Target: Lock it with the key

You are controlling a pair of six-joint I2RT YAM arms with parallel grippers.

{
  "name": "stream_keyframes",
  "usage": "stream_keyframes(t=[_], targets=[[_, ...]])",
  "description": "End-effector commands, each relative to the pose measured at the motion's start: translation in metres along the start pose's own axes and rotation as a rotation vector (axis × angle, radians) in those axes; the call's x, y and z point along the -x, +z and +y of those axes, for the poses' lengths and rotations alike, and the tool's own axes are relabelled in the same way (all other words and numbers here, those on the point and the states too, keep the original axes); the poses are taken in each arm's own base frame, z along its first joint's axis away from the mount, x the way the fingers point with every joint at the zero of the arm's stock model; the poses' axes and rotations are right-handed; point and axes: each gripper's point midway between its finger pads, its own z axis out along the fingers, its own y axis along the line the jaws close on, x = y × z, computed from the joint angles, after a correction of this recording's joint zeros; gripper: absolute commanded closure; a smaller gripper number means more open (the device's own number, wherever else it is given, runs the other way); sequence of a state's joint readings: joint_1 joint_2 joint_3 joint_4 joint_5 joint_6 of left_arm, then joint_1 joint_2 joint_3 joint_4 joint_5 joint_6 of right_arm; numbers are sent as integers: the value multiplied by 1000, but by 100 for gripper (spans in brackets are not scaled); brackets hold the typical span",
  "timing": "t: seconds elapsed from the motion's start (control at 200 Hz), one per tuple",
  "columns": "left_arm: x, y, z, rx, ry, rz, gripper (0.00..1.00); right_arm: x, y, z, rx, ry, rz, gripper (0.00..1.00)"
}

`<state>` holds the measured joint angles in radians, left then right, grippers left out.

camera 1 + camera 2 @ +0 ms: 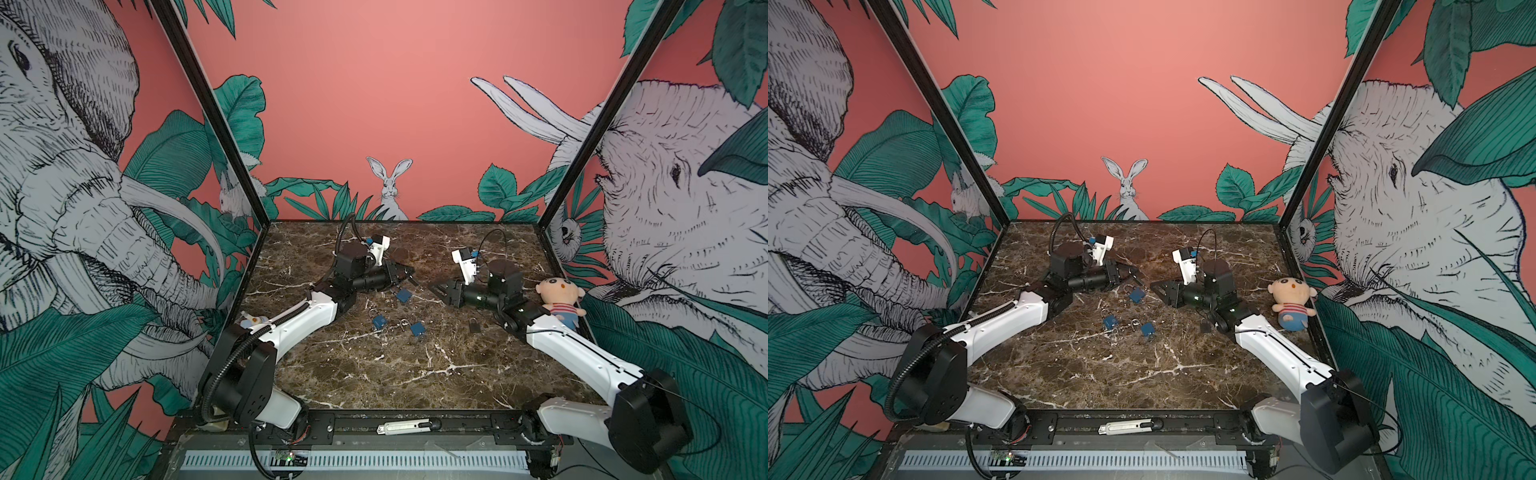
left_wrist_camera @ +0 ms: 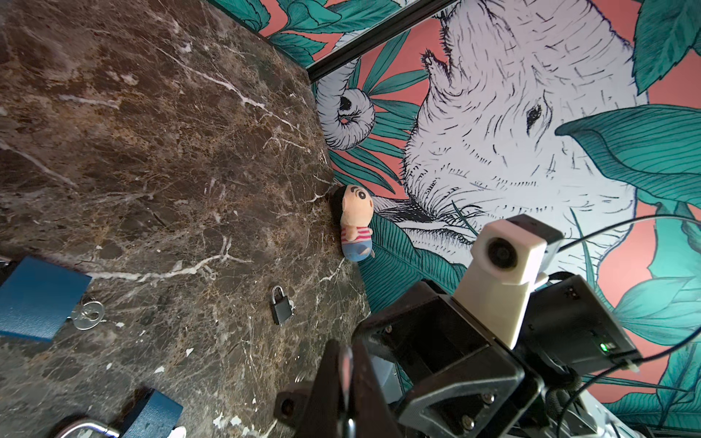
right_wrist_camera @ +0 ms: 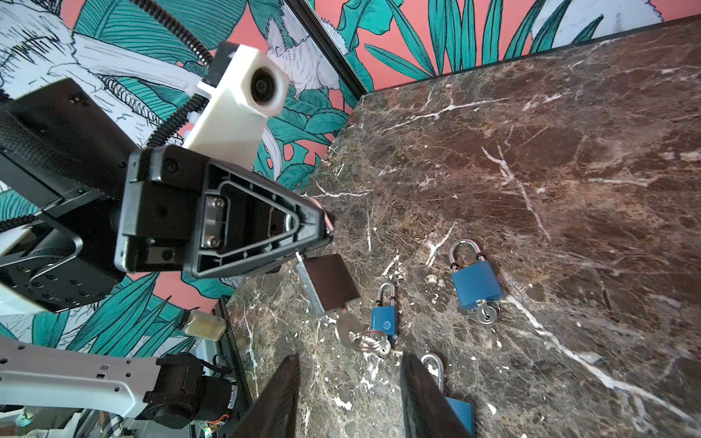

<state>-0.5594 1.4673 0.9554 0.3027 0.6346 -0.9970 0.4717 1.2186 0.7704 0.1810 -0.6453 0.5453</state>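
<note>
My left gripper (image 3: 325,227) is shut on the shackle of a dark padlock (image 3: 329,283), which hangs below its fingertips above the marble. The silvery key (image 3: 346,325) sticks out of that padlock's bottom with a wire ring through its head. In the left wrist view only a thin shiny strip shows between the shut fingers of the left gripper (image 2: 346,366). My right gripper (image 3: 351,373) stands open a short way from the key and faces it, with nothing between its fingers. In both top views the left gripper (image 1: 409,274) (image 1: 1136,274) and right gripper (image 1: 435,288) (image 1: 1156,286) point at each other mid-table.
Three blue padlocks (image 1: 403,295) (image 1: 379,321) (image 1: 417,329) lie on the marble table (image 1: 374,374) below the grippers, keys in some. A second black padlock (image 1: 473,325) lies by the right arm. A plush doll (image 1: 561,301) sits at the right wall. A box cutter (image 1: 409,427) rests on the front rail.
</note>
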Motion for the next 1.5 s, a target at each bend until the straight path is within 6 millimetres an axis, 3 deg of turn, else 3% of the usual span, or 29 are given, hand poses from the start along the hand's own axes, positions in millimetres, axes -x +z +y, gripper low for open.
stream_keyframes(t=[0.0, 0.47, 0.785, 1.265, 1.495], targets=[[17, -11, -38, -89, 31, -57, 100, 15, 1, 20, 32, -109, -30, 55], [18, -10, -61, -140, 2, -47, 100, 17, 26, 21, -47, -276, 18, 51], [17, -11, -63, -143, -4, -45, 100, 26, 27, 19, -74, -312, 0, 58], [16, -7, -65, -154, -14, -36, 100, 37, 28, 25, -65, -328, -30, 60], [16, -5, -65, -160, -17, -33, 100, 38, 29, 25, -60, -328, -31, 67]])
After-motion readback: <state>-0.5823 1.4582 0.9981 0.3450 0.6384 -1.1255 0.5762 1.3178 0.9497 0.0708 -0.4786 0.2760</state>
